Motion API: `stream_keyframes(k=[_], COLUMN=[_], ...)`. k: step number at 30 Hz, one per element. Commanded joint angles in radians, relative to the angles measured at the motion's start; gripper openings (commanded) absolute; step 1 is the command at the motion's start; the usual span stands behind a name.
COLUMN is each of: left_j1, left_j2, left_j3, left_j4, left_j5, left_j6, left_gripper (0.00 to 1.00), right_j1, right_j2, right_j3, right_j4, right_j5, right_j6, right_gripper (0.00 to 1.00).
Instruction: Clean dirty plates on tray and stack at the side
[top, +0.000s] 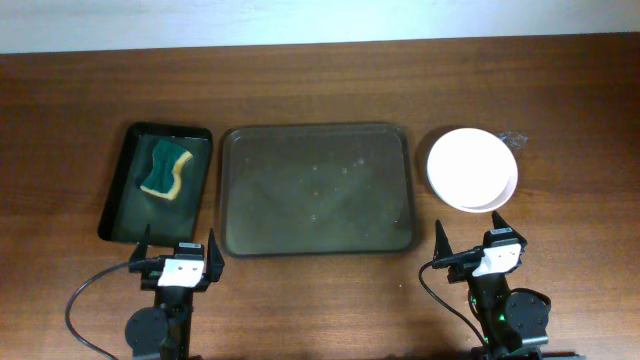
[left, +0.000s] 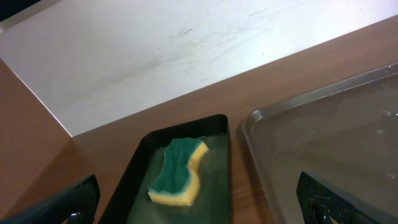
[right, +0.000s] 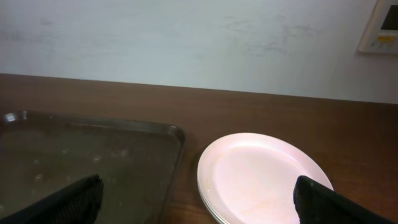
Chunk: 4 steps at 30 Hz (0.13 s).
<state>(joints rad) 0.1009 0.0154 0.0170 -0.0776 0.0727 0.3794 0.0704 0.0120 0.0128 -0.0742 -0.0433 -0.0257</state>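
Brown wood-grain table (top: 300, 80) runs up to a white wall (right: 186, 37), where a pale wall unit (right: 380, 28) sits at the upper right. The dirty plates (top: 472, 168) lie stacked on the table just beside the right end of the tray (top: 318, 190), apart from it; at least 2 rims show, and the top plate looks clean. On its bare floor the tray carries pale wet specks. To its left, a smaller black tray (top: 118, 190) holds a green-yellow sponge (top: 166, 170). The left gripper (top: 180, 242) and right gripper (top: 470, 235) sit at the near edge, both released with fingers spread, touching nothing.
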Motion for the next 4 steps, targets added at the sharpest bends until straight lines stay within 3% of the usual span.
stream_keyframes(k=[1,4], left_j1=[-0.005,-0.005], left_j2=[-0.010,-0.010], left_j3=[-0.008,-0.008], left_j4=[0.003,0.003], left_j5=[0.010,0.010], left_j6=[0.015,0.015], left_gripper=[0.99,0.99], right_j1=[-0.005,-0.005], right_j2=[-0.006,-0.006], right_j3=[-0.007,-0.007], right_j4=[0.000,0.000], right_j5=[-0.009,-0.009], right_j6=[0.011,0.011], right_gripper=[0.98,0.98])
